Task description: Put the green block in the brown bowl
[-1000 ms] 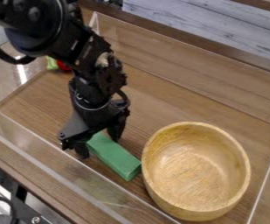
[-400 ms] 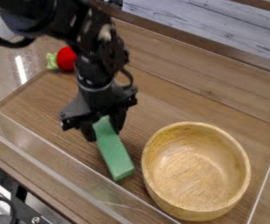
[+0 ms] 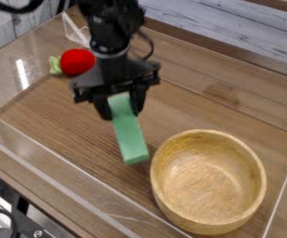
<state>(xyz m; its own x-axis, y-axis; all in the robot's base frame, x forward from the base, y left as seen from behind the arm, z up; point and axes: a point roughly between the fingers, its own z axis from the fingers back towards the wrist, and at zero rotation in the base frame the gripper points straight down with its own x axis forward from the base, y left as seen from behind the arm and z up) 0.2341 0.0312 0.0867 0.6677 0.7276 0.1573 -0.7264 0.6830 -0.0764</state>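
The green block (image 3: 129,133), a mint-green bar, hangs tilted above the wooden table, its upper end pinched between the black fingers of my gripper (image 3: 117,100), which is shut on it. Its lower end points down toward the left rim of the brown bowl (image 3: 209,179). The bowl, round, light wood with a thick rim, stands empty at the lower right. My black arm reaches down from the top of the view.
A red ball with a green leaf (image 3: 73,62) lies on the table to the left of the gripper. A clear plastic wall (image 3: 58,177) runs along the front edge of the wooden table (image 3: 220,93).
The gripper has shut on the green block and lifted it off the table, moving up and toward the back. The red ball, partly hidden before, is now fully visible.
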